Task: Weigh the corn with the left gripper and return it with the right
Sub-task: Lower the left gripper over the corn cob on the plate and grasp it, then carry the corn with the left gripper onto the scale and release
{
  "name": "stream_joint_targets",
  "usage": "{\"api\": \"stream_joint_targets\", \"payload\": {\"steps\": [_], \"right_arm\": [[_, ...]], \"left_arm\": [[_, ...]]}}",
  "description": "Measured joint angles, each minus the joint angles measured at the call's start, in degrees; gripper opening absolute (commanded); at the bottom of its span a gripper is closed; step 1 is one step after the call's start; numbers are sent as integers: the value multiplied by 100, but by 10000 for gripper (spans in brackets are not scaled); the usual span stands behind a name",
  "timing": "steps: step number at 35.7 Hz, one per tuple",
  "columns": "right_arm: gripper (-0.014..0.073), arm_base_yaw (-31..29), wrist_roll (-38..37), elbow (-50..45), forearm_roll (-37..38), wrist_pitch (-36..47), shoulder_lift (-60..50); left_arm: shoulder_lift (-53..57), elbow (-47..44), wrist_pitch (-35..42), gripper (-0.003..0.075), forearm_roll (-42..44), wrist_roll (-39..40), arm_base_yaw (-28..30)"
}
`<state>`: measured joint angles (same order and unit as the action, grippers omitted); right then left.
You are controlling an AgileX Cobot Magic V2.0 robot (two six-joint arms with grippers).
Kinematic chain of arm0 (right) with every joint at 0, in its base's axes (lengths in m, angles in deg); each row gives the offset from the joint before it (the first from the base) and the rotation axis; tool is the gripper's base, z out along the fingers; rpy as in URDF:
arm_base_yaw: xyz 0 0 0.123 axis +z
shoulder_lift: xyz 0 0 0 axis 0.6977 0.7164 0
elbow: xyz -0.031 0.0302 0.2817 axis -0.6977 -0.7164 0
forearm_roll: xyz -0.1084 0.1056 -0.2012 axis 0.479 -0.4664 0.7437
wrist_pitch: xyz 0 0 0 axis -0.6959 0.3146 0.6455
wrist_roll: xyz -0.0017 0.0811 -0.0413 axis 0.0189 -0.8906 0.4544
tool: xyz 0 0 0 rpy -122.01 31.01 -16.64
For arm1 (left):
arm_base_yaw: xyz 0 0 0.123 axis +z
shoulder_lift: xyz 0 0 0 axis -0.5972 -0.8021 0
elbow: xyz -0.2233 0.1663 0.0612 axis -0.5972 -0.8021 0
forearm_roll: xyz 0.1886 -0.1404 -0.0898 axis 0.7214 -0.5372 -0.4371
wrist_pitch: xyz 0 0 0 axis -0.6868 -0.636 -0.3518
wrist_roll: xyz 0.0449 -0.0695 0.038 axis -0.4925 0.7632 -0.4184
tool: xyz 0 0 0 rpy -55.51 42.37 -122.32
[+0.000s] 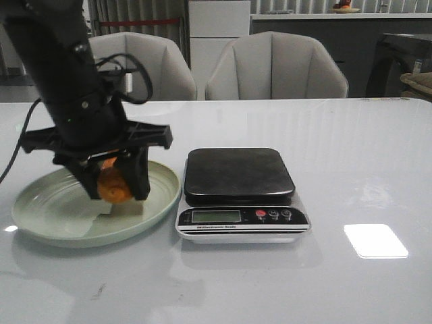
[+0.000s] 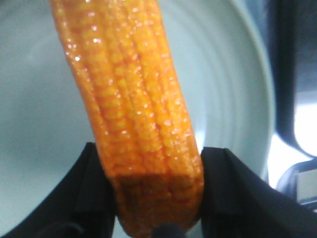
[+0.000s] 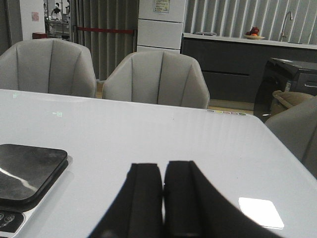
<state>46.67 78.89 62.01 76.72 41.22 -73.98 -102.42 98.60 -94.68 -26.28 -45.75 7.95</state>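
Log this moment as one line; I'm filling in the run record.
left gripper: shut on corn over plate | right gripper: part open, empty | scale: bare

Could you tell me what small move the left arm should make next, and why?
Probably lift straight up. The left pincer is already closed on the corn over the green plate, while the scale beside it sits bare, so raising the cob should clear the plate rim before carrying it across.

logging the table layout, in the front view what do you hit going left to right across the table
pale green plate → left gripper closed on the corn over the plate → digital kitchen scale → bright square reflection on the white table
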Motion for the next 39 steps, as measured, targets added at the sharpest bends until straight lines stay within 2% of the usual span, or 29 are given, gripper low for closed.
{"api": "stream_joint_targets", "payload": {"steps": [17,21,25,28,31,39], "right_arm": [[183,0,0,0,0,0,0],[183,0,0,0,0,0,0],[183,0,0,0,0,0,0],[183,0,0,0,0,0,0],[183,0,0,0,0,0,0],[183,0,0,0,0,0,0]], "left_arm": [[-399,1035,325,130,-46,-48,-1012],[-653,1198,325,234,-46,-48,-1152],[-835,1389,325,471,-109,-48,-1244],[-910,1437,325,573,-124,-48,-1294],[-921,1450,325,609,-124,-48,-1319],[-921,1836,-313,608,-44,-48,-1308]]}}
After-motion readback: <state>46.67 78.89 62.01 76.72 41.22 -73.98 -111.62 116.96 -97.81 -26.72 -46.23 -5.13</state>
